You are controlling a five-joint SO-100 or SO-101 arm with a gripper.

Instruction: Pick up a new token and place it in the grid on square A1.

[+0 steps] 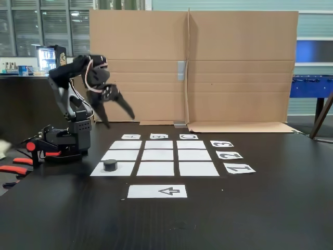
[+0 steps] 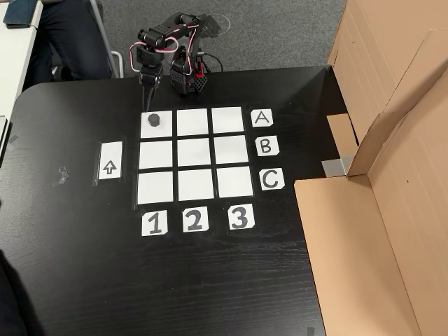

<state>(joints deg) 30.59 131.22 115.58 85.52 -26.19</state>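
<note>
Going left to right in the fixed view, the arm [image 1: 73,112] stands near the left edge of the dark surface [image 1: 260,208], folded back over its base, with its gripper [image 1: 117,117] raised well above the surface and pointing down toward the papers. The jaws are spread apart and hold nothing. Just to the right of the base lies the grid [image 1: 158,155] of nine white paper rectangles, and the token [image 1: 110,165], a small black puck, sits flat on the corner rectangle nearest the camera on the grid's left side. In the other view the same token [image 2: 155,120] rests on the corner rectangle in line with the "A" label [image 2: 262,117] and the "1" label [image 2: 155,223], so that corner is square A1 [image 2: 156,130], and the puck lies wholly within its white edges, a little toward its upper side in that view. The gripper [image 2: 148,98] hangs beside that corner, apart from the token. The arrow strip [image 1: 157,191] sits alone toward the near edge, outside the grid, and the other eight rectangles are bare. Judging from this, the placing looks done: the token is on A1 and released, and what seems left is only for the arm to pull back to rest.
</note>
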